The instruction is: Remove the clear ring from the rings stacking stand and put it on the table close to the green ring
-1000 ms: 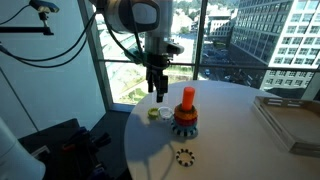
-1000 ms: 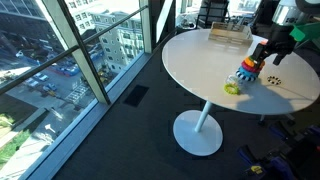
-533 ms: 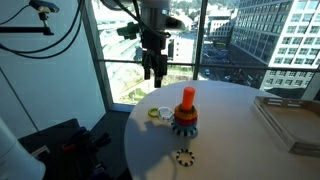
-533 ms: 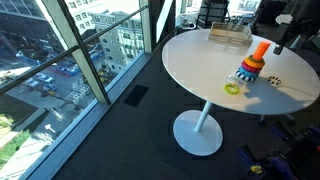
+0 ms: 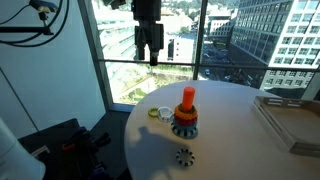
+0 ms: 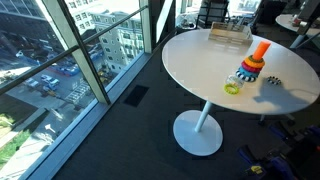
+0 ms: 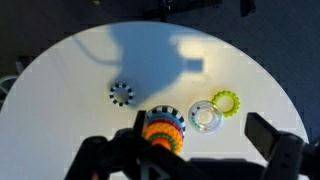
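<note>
The clear ring (image 7: 205, 116) lies flat on the white table (image 7: 80, 70), touching the green ring (image 7: 226, 102) and just beside the rings stacking stand (image 7: 162, 130). In an exterior view the clear ring (image 5: 165, 113) and green ring (image 5: 153, 114) sit left of the stand (image 5: 185, 112). The stand (image 6: 253, 65) and green ring (image 6: 232, 88) also show in the exterior view from the other side. My gripper (image 5: 150, 57) hangs high above the table, open and empty. In the wrist view its fingers (image 7: 199, 131) frame the rings from far above.
A dark toothed ring (image 5: 183, 156) lies alone on the table (image 5: 240, 130) in front of the stand; it also shows in the wrist view (image 7: 121, 93). A flat tray (image 5: 290, 120) rests at the table's right side. Large windows stand behind.
My gripper has risen straight up from just above the rings to well above the table, open throughout. The rings and stand have not moved.
</note>
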Controlling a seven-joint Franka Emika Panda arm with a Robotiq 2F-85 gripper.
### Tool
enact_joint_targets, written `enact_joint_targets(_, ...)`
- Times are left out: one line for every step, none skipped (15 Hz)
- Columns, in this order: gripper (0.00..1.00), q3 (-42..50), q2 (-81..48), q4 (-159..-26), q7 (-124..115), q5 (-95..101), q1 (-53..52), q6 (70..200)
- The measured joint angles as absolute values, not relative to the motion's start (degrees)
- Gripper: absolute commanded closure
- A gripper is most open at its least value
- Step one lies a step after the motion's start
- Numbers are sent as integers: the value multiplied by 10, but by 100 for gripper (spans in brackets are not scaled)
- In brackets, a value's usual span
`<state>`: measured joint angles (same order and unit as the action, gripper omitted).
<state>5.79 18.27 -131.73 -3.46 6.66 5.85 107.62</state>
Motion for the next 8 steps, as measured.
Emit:
enact_joint_targets(0,58,193,-1317,-31,67,60,1074)
enact_joint_targets(0,58,202,-1317,-30,67,61,1072)
enact_joint_targets(0,58,210,-1317,-30,67,61,1070)
enact_joint_targets(0,58,215,-1317,-30,67,62,1070)
enact_joint_targets(0,58,218,-1317,-30,67,62,1070)
enact_joint_targets(0,58,219,-1317,-30,67,62,1070)
enact_joint_targets(0,58,219,-1317,-30,67,62,1070)
enact_joint_targets(0,58,219,-1317,-30,67,62,1070)
